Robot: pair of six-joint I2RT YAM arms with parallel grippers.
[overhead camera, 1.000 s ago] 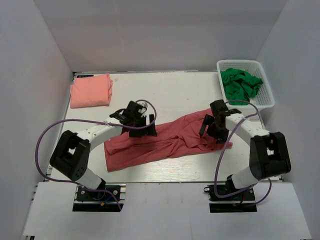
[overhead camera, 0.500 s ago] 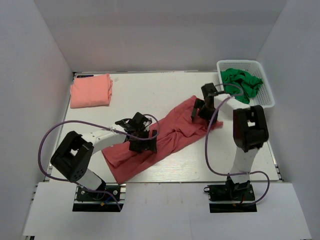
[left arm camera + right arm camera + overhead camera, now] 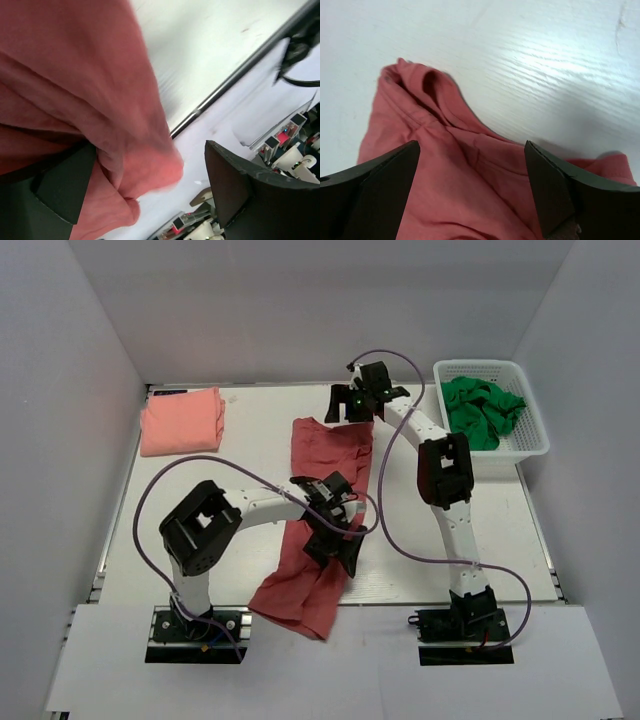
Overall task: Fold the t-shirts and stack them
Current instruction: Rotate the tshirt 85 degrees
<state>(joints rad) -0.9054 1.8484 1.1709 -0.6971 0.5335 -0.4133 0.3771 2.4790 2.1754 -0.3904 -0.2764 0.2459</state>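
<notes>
Jaws wide apart — brick-red t-shirt [image 3: 325, 455] now turned lengthwise, seemingly unpinched.

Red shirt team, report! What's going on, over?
Left gripper open over red shirt, right gripper open at its far end. Shirt unfolded, rumpled. Nothing in the way.

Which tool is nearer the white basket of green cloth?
Right. The right tool is at the far end of the brick-red t-shirt, left of the basket; the left tool is farther off, over the shirt's near half.
</notes>
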